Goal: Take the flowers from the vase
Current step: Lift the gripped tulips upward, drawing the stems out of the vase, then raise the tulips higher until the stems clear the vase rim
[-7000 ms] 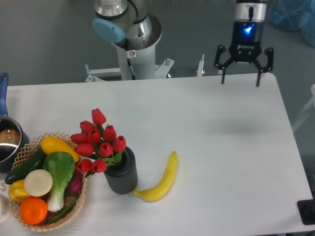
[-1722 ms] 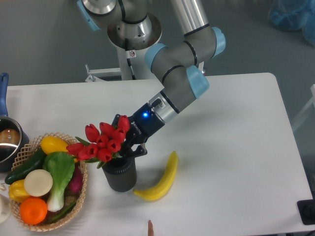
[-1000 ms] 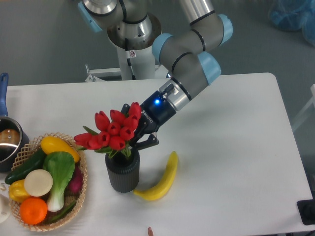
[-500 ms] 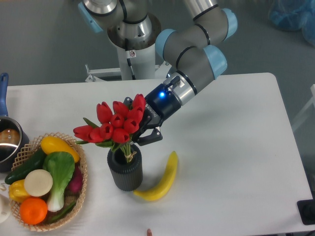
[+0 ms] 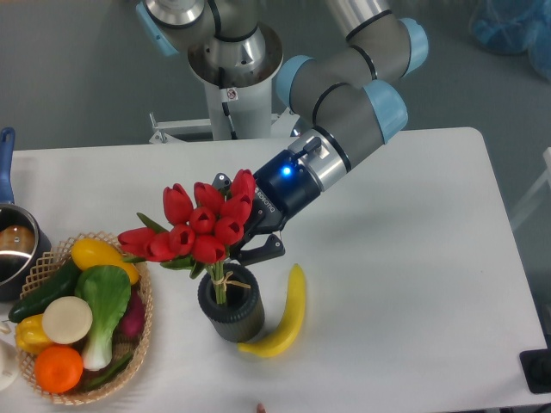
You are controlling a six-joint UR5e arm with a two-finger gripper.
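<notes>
Flowers now sit higher than half a sec ago: string tie and a stretch of bare stems show above the vase rim, where before the tie was right at the rim. Vase has also shifted right/down on the surface and now touches the banana, so it's prob. being dragged along w/ the stems. Judgement: lift is underway but not done — stem ends are still inside the vase, bunch leaning left.

Tool is closed on the flowers just below the buds, approaching from the right; arm slants down from upper right. Bunch is thus above the vase mouth, held in the tool, near the basket of veg on the left.

Hard to see: the fingers are mostly behind the buds and leaves, so exact contact pts on the stems aren't visible; grip is inferred from the bunch hanging w/ the tool. How deep the stems go in the vase — hidden. Saucepan cut off at left edge.
</notes>
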